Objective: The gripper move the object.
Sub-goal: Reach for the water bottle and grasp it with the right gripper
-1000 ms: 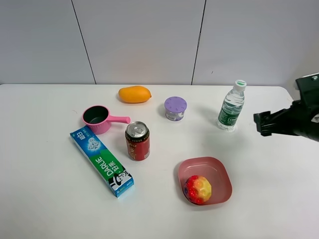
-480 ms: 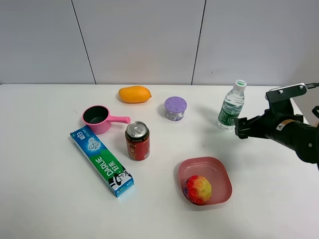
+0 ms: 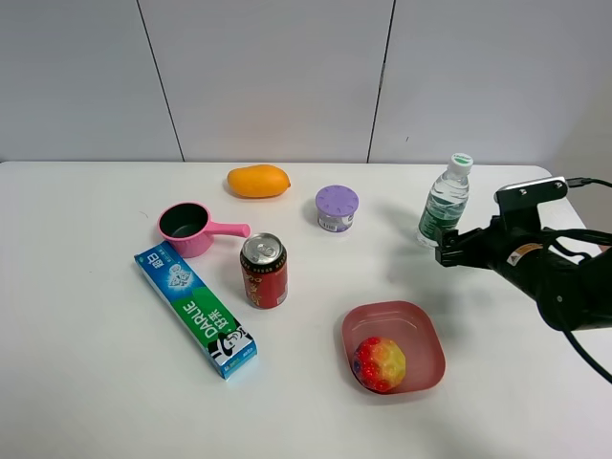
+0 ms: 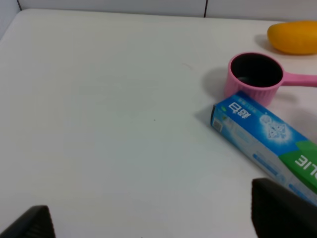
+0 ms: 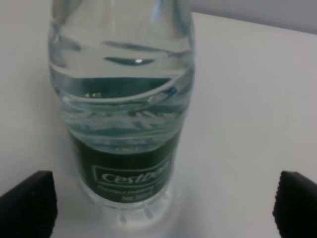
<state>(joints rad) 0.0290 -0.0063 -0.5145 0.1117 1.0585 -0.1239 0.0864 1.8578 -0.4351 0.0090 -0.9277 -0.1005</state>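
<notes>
We read "DARLIE" in white capitals on the green half of the toothpaste box [image 3: 195,309], which lies at 8 o'clock from the red can [image 3: 264,272]. The right wrist view shows "Cestbon" in white on the dark green label of the water bottle [image 5: 124,124]. The can's print is too small for us to read.
</notes>
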